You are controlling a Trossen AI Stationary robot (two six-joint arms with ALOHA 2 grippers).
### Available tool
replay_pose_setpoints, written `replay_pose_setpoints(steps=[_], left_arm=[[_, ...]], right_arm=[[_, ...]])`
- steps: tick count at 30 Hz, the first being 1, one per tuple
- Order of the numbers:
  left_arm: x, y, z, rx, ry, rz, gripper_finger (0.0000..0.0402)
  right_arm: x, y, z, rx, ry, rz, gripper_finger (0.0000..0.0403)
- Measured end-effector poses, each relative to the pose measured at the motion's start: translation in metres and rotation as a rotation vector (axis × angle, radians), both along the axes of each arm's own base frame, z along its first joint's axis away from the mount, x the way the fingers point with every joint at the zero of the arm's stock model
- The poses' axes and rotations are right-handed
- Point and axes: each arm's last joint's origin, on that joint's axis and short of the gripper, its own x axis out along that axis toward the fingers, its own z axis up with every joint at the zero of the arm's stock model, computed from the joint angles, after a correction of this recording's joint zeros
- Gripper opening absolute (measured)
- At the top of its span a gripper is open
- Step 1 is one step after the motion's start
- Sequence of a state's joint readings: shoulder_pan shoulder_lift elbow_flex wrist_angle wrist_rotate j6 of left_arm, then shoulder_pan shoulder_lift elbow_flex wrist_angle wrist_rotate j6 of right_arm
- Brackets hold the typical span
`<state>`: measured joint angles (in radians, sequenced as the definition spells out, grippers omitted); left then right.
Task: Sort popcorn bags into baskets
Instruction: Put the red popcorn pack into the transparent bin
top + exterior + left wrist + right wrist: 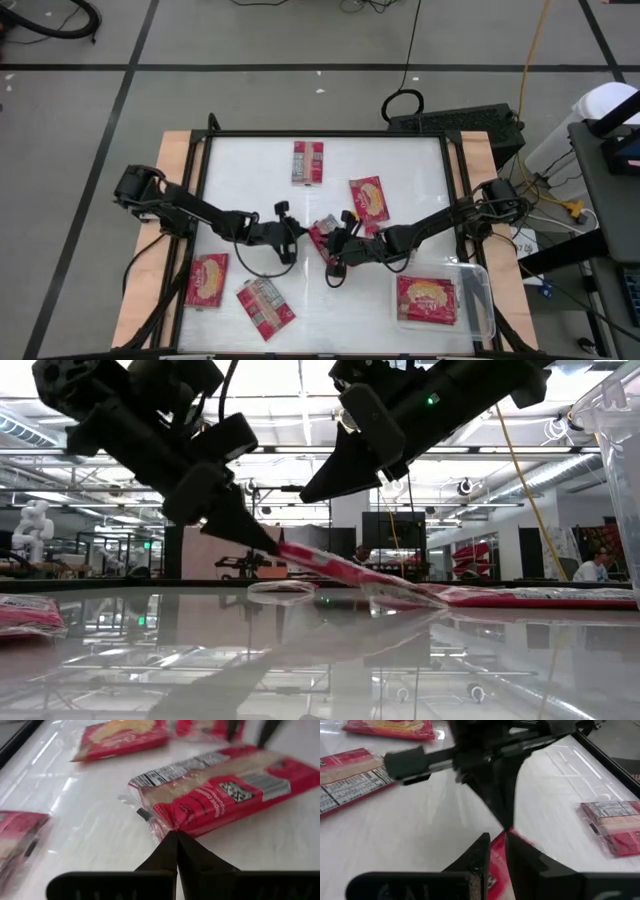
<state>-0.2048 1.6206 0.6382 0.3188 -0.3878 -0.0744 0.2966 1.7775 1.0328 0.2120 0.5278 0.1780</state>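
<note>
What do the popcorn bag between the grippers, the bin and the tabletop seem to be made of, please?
Popcorn bag: thin glossy plastic film, likely; it crinkles and has clear sealed edges.
Bin: clear rigid plastic; a packet shows through its walls.
Tabletop: smooth white glossy surface, mirroring the room in the low view; material unclear.

Glossy white tabletop (250,180) with mirror-like reflections, popcorn bags (220,795) in shiny crinkled clear-and-red plastic film, clear smooth plastic bin (478,290) lower right, matt black plastic left gripper (176,851), pale bare wood side strips (172,160), matt black metal frame (330,133)
</note>
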Motion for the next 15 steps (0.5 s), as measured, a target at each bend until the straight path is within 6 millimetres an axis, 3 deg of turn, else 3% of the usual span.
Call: replay_pose_setpoints(steps=[8,15], left_arm=[[-0.005,0.02,0.01,-0.069,0.0,0.123,0.0001],[-0.004,0.033,0.022,-0.173,-0.068,0.179,0.0001]], right_arm=[[-0.001,0.007,-0.004,-0.007,0.012,0.03,0.0055],[-0.005,0.016,-0.006,-0.012,0.033,0.059,0.012]])
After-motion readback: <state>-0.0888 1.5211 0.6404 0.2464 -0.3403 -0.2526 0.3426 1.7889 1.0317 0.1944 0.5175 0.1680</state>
